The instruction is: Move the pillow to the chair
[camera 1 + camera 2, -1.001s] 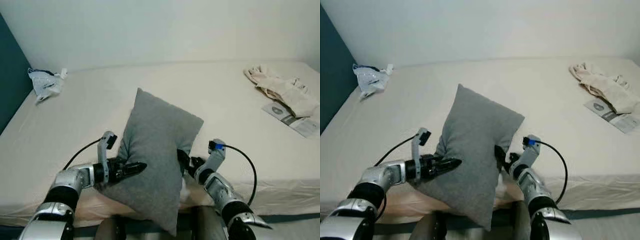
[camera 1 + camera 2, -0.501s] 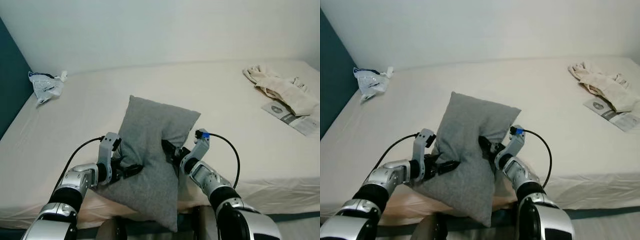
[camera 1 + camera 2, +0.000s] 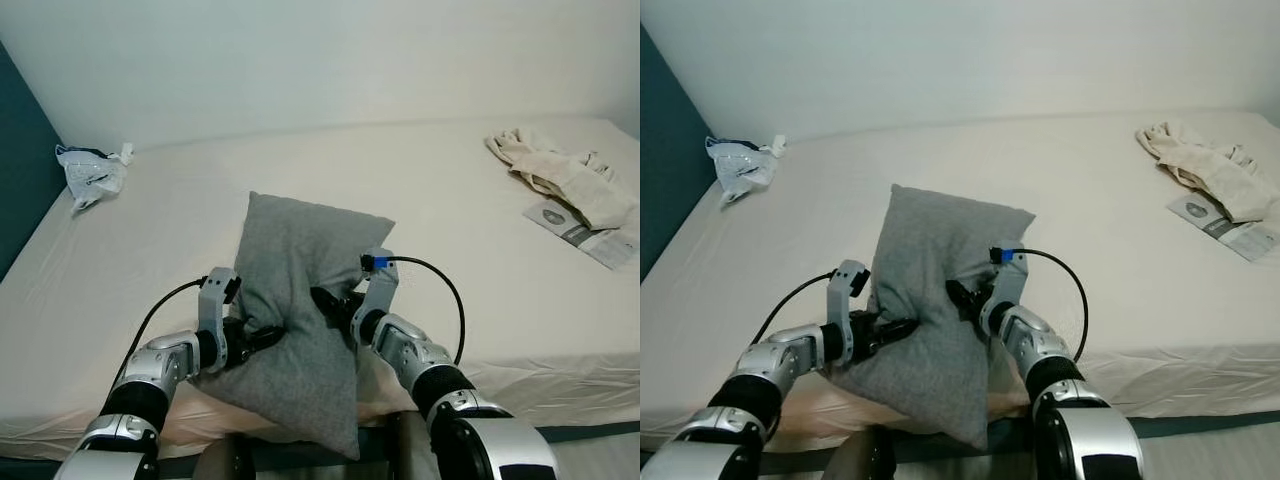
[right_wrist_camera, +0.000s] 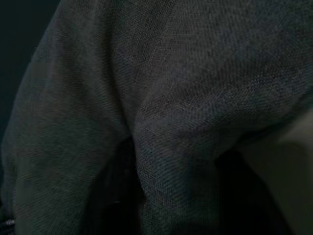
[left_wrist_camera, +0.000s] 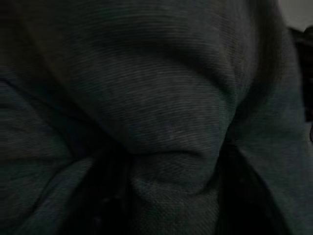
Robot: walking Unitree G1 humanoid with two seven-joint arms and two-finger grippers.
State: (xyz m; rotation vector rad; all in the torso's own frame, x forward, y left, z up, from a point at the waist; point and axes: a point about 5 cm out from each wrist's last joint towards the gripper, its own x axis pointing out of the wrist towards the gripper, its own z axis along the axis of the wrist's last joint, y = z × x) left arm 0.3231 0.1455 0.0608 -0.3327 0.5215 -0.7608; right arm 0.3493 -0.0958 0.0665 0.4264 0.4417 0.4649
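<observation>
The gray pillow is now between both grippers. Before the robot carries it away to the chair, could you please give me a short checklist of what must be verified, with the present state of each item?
1. Left gripper pressed into the gray pillow on its left side: ok.
2. Right gripper pressed into the pillow's right side: ok.
3. Fabric bunched between each gripper's fingers, as both wrist views show: ok.
4. Pillow fully lifted off the bed: cannot tell; its lower corner hangs past the bed's near edge.
5. Other items on the bed, the plastic bag and the beige cloth, far from the pillow: ok.
6. Chair and the path to it: cannot tell.
</observation>
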